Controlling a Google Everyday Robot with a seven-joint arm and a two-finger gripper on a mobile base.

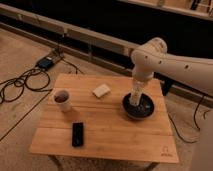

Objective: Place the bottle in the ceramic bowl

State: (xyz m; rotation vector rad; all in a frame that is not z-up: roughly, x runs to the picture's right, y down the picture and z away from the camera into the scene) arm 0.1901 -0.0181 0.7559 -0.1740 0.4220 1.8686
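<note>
Your hand (135, 99) reaches down into the ceramic bowl (139, 107), clenched; whether it is grasping the bottle you cannot tell, and no bottle can be made out apart from it.

You are working over a low table (115, 135) of pale wooden slats. The dark, glossy ceramic bowl sits near its right edge, about midway along, with your white arm (165, 62) coming in from the right and bending straight down over it. A white mug (62, 100) with dark contents stands near the left edge, a small pale block (101, 90) lies toward the far edge, and a flat black device (78, 134) lies toward the near left. Around the table the floor (20, 45) is pale and speckled, with black cables (22, 85) looping from a power adapter (46, 62) at the far left, and a dark wall runs along the back.
</note>
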